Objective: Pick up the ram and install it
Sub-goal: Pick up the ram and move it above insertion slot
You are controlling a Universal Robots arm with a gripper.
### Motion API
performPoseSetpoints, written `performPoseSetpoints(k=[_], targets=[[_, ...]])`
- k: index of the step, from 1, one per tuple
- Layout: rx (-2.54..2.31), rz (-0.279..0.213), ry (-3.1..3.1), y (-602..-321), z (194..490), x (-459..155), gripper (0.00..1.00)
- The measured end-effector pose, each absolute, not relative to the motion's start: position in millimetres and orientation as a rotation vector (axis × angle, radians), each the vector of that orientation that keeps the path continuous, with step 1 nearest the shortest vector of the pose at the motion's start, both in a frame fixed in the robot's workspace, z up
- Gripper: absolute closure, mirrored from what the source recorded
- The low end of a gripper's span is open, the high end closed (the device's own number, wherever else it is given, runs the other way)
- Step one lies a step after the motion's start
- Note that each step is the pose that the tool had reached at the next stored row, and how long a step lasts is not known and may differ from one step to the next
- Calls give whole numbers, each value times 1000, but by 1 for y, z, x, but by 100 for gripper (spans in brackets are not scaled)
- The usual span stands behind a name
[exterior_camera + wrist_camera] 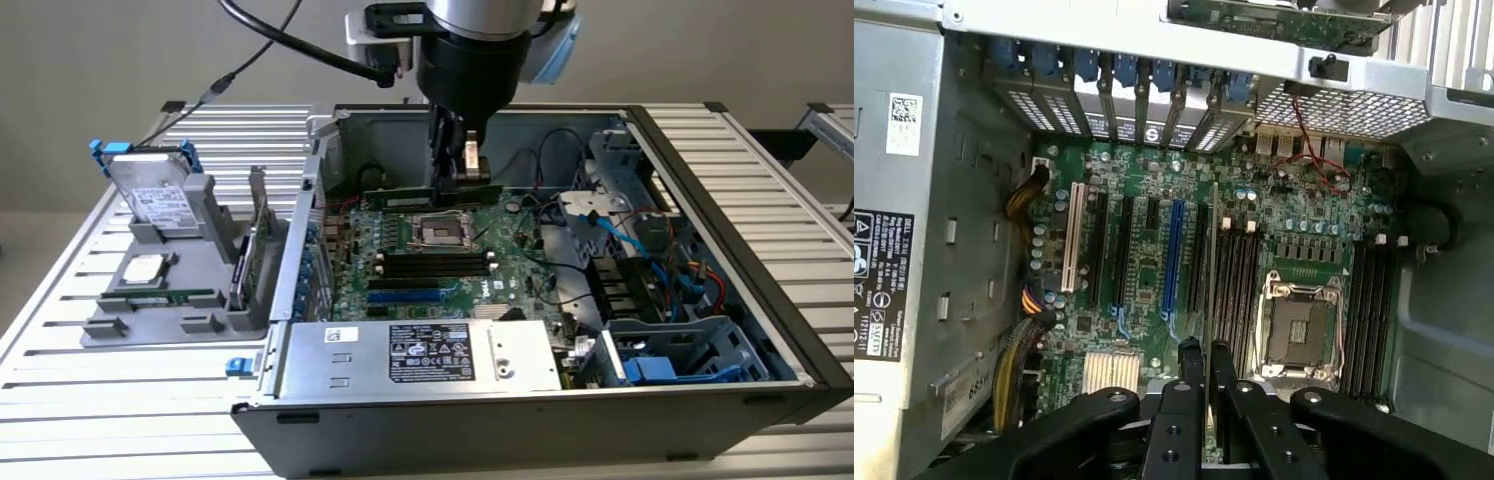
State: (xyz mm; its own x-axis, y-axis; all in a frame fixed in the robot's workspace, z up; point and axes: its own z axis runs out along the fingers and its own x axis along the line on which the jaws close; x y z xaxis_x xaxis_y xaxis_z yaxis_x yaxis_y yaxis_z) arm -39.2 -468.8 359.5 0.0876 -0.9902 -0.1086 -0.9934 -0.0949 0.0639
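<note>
My gripper (458,180) hangs inside the open computer case (747,300), shut on the ram (400,196). The ram is a thin green stick held level above the motherboard (514,250), just on the near side of the CPU socket (441,228). In the wrist view the ram (1211,280) shows edge-on as a narrow line running out from between my gripper's (1204,352) black fingers (1189,375). It lines up above the black memory slots (1234,280) beside the CPU socket (1299,330). More black memory slots (434,263) lie on the far side of the socket.
A silver power supply (427,355) fills the case's near end. Drive bays and loose blue, red and black cables (654,250) crowd the exterior view's right. Outside, at its left, a grey holder (160,300) carries a hard drive (154,195), a chip and a green stick (167,297).
</note>
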Motion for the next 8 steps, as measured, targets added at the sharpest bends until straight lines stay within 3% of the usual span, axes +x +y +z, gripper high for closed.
performPoseSetpoints(k=[8], targets=[[-2293, 192, 2101, -458, 345, -33, 86]])
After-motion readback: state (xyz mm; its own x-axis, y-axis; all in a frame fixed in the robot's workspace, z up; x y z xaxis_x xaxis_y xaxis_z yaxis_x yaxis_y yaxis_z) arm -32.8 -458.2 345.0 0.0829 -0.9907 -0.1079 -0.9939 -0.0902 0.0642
